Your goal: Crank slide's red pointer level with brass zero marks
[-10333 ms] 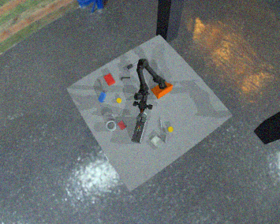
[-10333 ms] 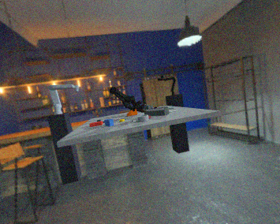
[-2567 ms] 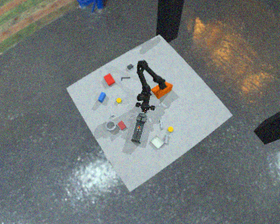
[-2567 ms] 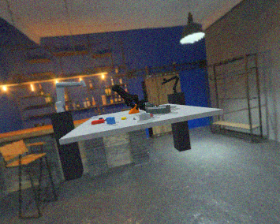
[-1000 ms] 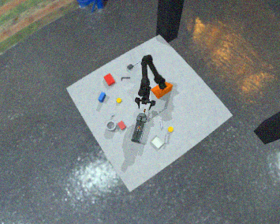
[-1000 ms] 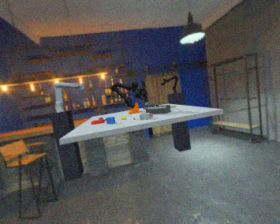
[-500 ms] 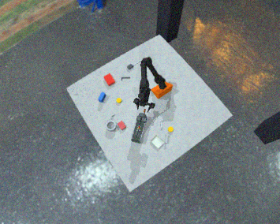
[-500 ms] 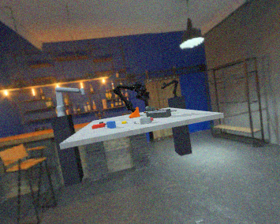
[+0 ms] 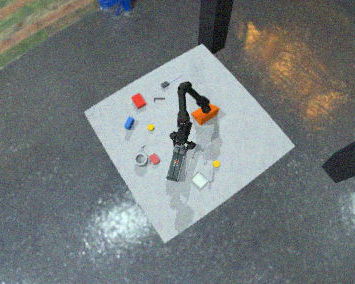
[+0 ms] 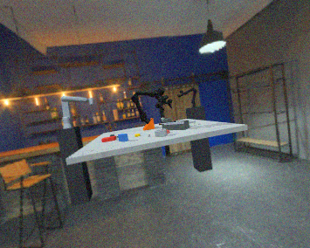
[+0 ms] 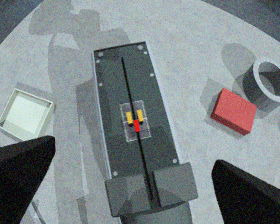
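Observation:
The machine (image 9: pixel 175 171) (image 10: pixel 178 126) (image 11: pixel 111 90) is a long dark box with a lengthwise slot and a wider housing at one end. In the wrist view, the slide's red pointer (image 11: pixel 136 126) sits in the slot. Two brass marks, the left one (image 11: pixel 129 117) and the right one (image 11: pixel 140 116), flank the slot. The pointer's middle is a little nearer the housing than the marks, so it is not level with them. My gripper (image 9: pixel 183 142) (image 11: pixel 136 159) is wide open and empty, above the housing end. The crank and its handle are not visible in the wrist view.
A pale tray (image 9: pixel 200 180) (image 11: pixel 26 115) lies on one side of the machine. A red block (image 9: pixel 154 159) (image 11: pixel 234 111) and a grey cup (image 11: pixel 256 92) are on the other. An orange block (image 9: pixel 205 115) (image 10: pixel 149 125) stands beside the arm. A blue block (image 9: pixel 129 123) (image 10: pixel 123 137) is farther off.

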Motion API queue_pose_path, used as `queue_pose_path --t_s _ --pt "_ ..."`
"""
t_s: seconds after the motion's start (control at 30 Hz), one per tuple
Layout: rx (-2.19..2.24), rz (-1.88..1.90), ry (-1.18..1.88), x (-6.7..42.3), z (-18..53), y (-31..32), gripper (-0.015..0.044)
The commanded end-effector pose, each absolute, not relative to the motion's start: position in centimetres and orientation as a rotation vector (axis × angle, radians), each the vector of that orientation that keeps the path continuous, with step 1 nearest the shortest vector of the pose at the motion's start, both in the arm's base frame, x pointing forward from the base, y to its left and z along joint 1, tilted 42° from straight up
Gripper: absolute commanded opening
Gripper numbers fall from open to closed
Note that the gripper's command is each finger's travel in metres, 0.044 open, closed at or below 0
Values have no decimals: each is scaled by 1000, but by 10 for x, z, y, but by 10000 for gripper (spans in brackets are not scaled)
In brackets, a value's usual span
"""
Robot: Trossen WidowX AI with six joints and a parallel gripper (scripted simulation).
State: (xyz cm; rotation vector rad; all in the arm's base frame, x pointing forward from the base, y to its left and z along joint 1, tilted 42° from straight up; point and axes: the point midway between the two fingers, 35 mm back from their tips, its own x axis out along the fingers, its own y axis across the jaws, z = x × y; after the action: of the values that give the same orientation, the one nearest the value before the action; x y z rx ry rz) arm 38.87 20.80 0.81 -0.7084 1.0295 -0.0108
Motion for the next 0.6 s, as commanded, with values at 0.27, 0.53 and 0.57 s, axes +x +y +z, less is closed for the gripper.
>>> queue_pose_path --t_s 0.27,0.53,0.57 --pt "-686 -70 1030 397 -33 190 440" --pt "-686 -71 1029 396 -44 180 440" --pt "-686 -71 1029 396 -44 180 440"
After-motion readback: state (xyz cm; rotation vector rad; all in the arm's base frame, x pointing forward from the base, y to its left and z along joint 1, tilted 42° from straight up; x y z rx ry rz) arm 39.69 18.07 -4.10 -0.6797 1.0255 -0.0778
